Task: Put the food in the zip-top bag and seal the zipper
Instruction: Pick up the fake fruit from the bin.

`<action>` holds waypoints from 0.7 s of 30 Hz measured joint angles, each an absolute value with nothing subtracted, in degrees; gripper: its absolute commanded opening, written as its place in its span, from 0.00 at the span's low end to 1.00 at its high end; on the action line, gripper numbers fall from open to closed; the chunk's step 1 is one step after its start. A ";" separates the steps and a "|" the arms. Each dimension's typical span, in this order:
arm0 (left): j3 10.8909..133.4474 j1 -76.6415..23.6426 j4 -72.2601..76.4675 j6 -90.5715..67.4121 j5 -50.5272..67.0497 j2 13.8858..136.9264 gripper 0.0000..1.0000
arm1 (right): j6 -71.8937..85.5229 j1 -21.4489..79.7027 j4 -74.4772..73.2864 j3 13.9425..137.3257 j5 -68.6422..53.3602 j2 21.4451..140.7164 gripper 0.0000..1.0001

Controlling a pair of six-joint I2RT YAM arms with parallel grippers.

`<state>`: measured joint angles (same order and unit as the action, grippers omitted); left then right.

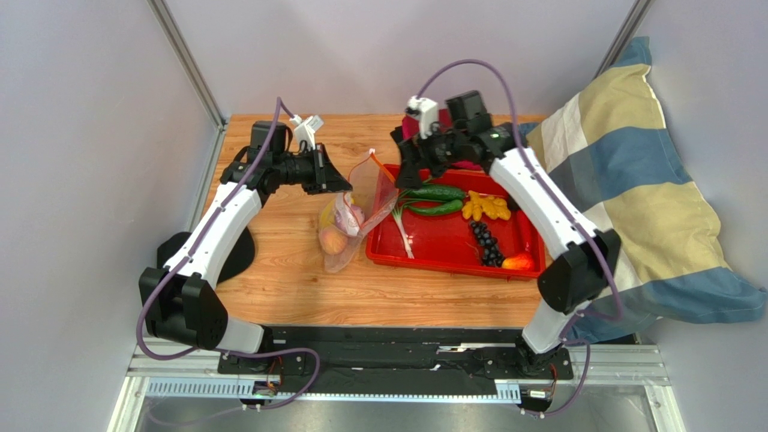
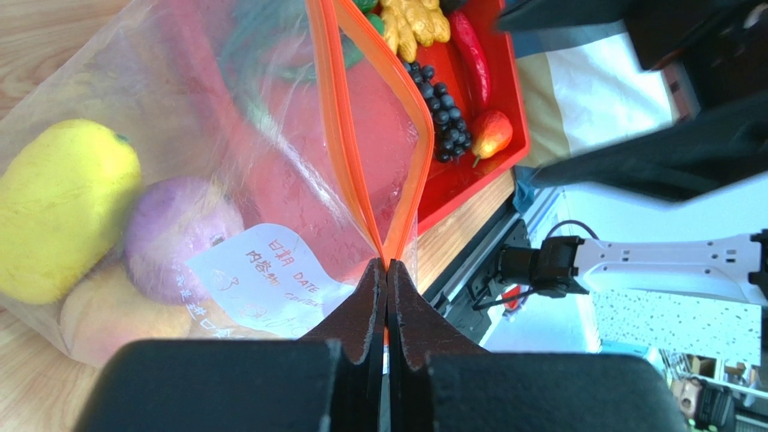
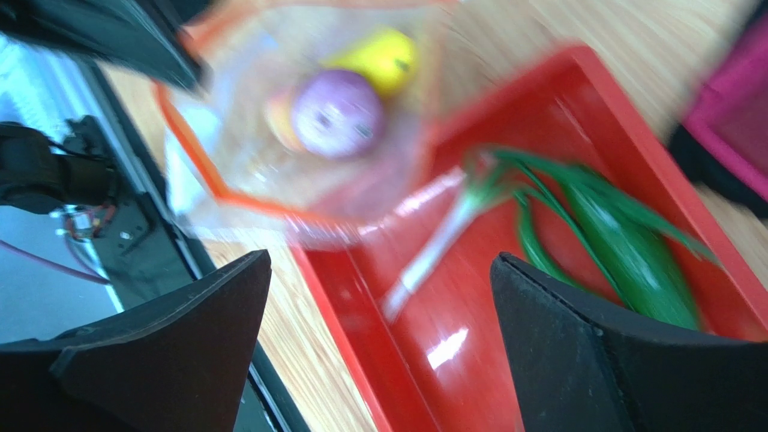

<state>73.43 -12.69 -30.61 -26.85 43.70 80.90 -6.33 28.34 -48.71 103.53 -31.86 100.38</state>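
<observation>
Bulging crinkly clear zip-top bag [image 2: 261, 171]

The bag [image 2: 236, 153] is clear crinkly plastic, the tray [image 1: 443, 241] glossy, the table [image 1: 288, 290] wood-grained.

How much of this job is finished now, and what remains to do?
Done: the yellow fruit, purple onion and peach lie inside the zip-top bag. In hand: the left gripper is shut on the zipper at its end, the mouth gaping; the right gripper hangs open and empty over the red tray. Left: the grape bunch, knobbly yellow piece and red piece sit in the tray, and the zipper is unsealed.
</observation>
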 measured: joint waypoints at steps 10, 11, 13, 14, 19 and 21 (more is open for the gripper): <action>73.43 -12.67 -30.59 -26.87 43.79 80.90 0.00 | -17.17 12.78 -60.40 87.83 -20.71 91.18 0.92; 73.43 -12.67 -30.59 -26.87 43.86 80.90 0.00 | -17.78 12.53 -61.14 85.67 -19.07 91.39 0.91; 73.43 -12.67 -30.57 -26.87 43.90 81.01 0.00 | -18.55 12.51 -62.41 82.32 -16.40 91.96 0.90; 73.43 -12.67 -30.57 -26.87 43.92 81.08 0.00 | -18.79 12.51 -62.74 80.68 -15.18 92.40 0.89; 73.43 -12.67 -30.55 -26.87 44.10 81.45 0.00 | -18.90 12.58 -60.95 75.07 -9.78 96.03 0.86; 73.43 -12.67 -30.50 -26.87 44.12 81.45 0.00 | -18.81 12.58 -59.29 73.67 -8.05 97.95 0.82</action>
